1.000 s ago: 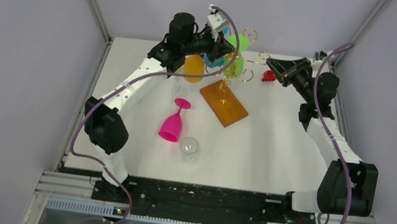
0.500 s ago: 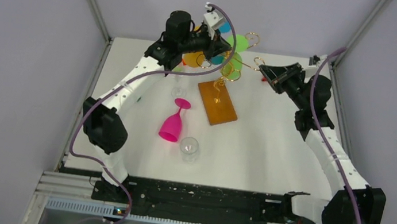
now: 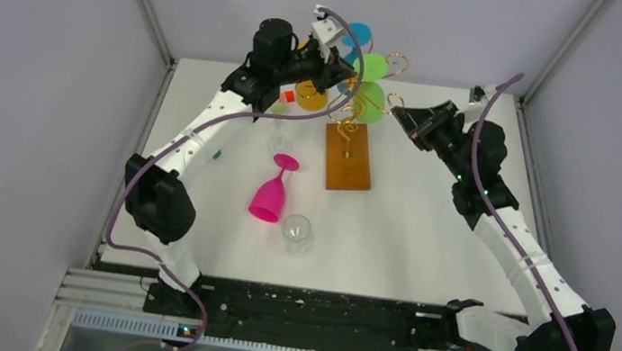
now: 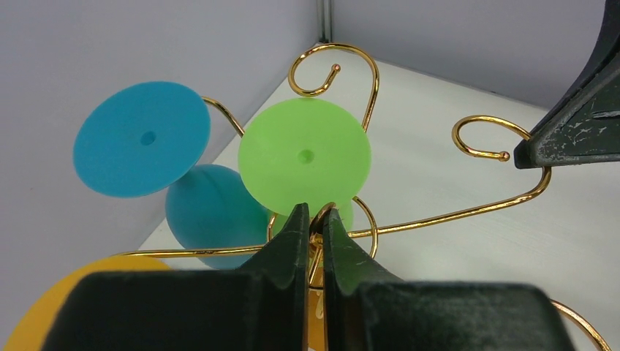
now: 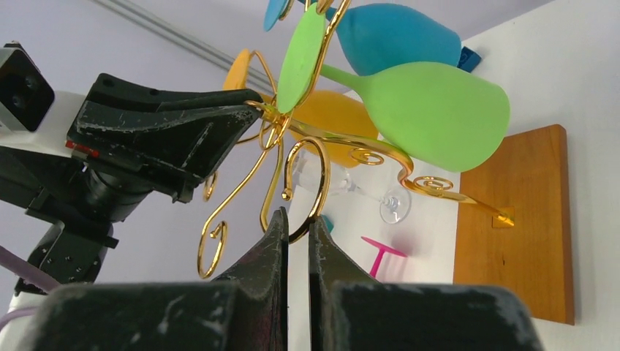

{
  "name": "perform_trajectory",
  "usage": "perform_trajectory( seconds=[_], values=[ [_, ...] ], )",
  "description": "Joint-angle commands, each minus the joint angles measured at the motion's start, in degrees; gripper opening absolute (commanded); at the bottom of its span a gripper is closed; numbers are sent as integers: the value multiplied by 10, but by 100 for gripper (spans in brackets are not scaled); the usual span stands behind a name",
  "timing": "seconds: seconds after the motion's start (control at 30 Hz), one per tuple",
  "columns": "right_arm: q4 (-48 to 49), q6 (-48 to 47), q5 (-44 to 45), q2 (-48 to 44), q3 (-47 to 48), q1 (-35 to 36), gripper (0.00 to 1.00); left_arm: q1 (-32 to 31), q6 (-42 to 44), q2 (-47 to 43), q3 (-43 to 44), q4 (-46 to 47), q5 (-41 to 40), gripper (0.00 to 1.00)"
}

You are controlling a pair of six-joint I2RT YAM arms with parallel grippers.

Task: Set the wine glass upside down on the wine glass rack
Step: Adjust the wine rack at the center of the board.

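Observation:
The wine glass rack (image 3: 348,156) stands at the back middle on its orange-brown base. A green glass (image 3: 370,102), a blue glass (image 3: 358,35) and an orange glass (image 3: 310,95) hang upside down on its gold arms. My left gripper (image 3: 350,74) is shut on the rack's top centre wire (image 4: 314,219). My right gripper (image 3: 399,114) is shut on one curled gold arm (image 5: 298,216). A pink wine glass (image 3: 272,190) lies on its side on the table, left of the base. A clear glass (image 3: 297,233) lies near it, and another clear glass (image 3: 280,142) lies by the rack.
Grey walls and frame posts stand close behind the rack. A small teal piece (image 3: 217,155) lies on the table under the left arm. The left arm stretches over the table's left side, and the right arm over its right side.
The rack has turned, so its base now lies nearly straight front to back instead of diagonal. My right gripper has moved left and nearer with the curled arm. My left gripper has barely moved.

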Motion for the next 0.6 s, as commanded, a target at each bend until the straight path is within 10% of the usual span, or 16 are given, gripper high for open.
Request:
perform_trajectory(
  seconds=[0.0, 0.57],
  values=[
    [30, -61, -85, -33, 46, 63, 0, -18, -17, 0, -5, 17, 0, 0],
    [34, -66, -27, -40, 25, 163, 0, -22, -23, 18, 16, 15, 34, 0]
  ],
)
